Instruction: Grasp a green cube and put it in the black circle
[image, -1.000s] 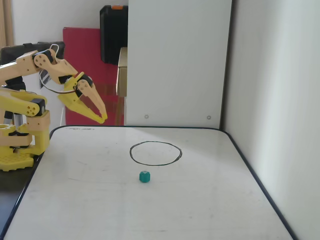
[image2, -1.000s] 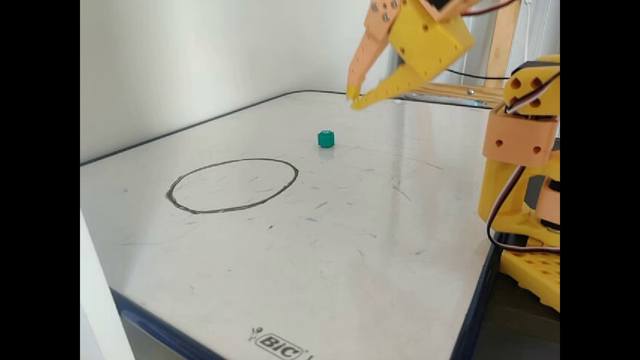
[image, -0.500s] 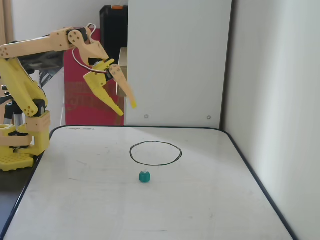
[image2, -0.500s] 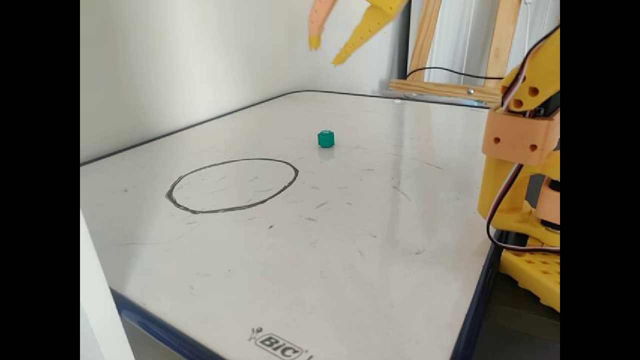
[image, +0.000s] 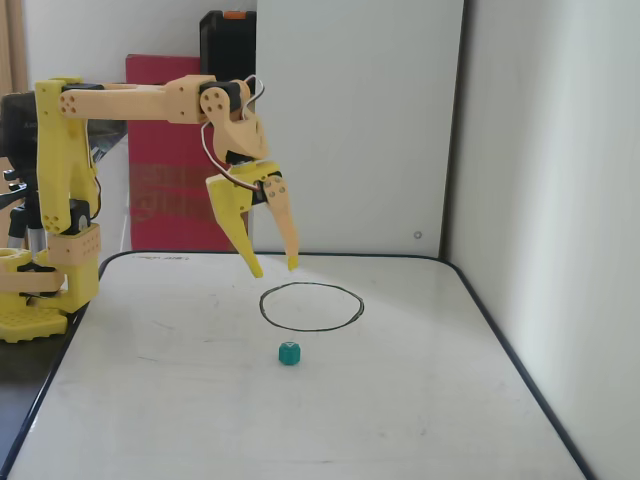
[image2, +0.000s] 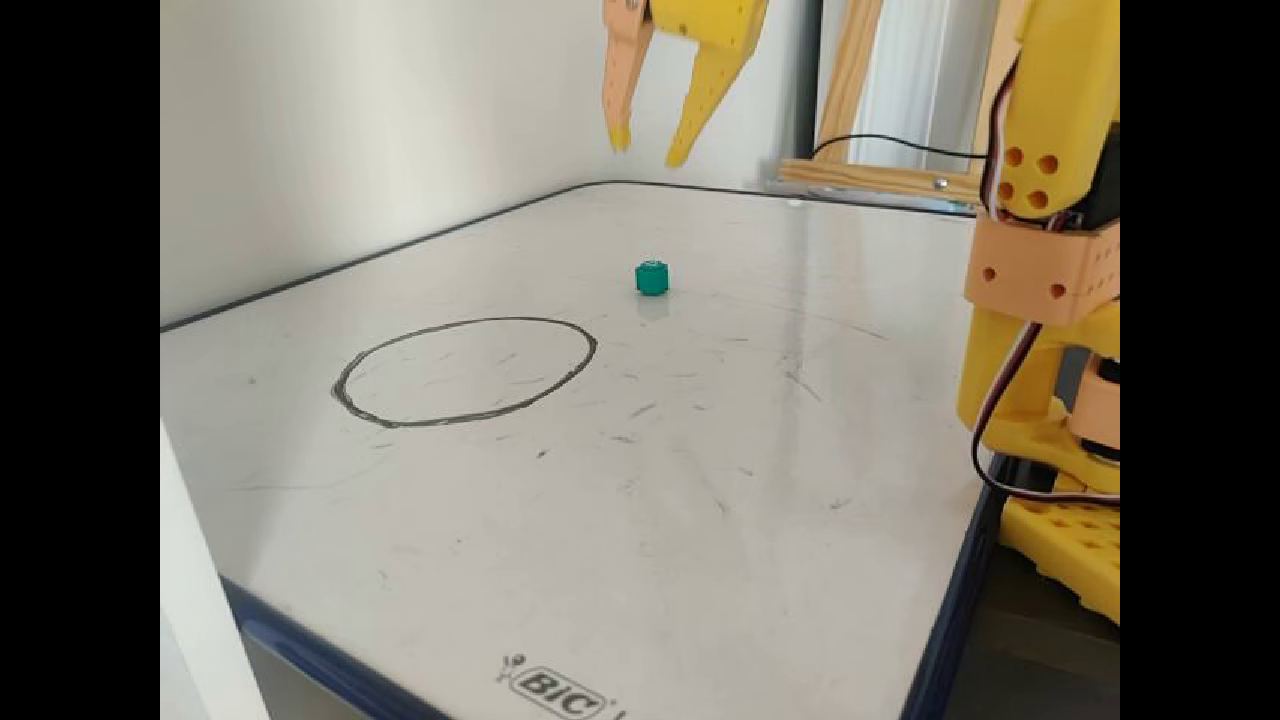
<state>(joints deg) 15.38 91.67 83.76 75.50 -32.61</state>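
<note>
Gripper (image: 275, 268) raised clear of whiteboard (image: 400, 420), fingers parted moderately, tips pointing down, nothing held. Same gripper (image2: 648, 148) seen at top edge in another fixed view, jaws likewise apart and empty.

Green cube (image: 289, 353) on board surface, below gripper and nearer camera in a fixed view, untouched. Cube (image2: 652, 277) sits just outside black circle (image2: 465, 371).

Black circle (image: 311, 306) drawn on board between cube and gripper tips, nothing inside.

Arm base (image: 30, 300) at board's left edge, behind gripper.
</note>
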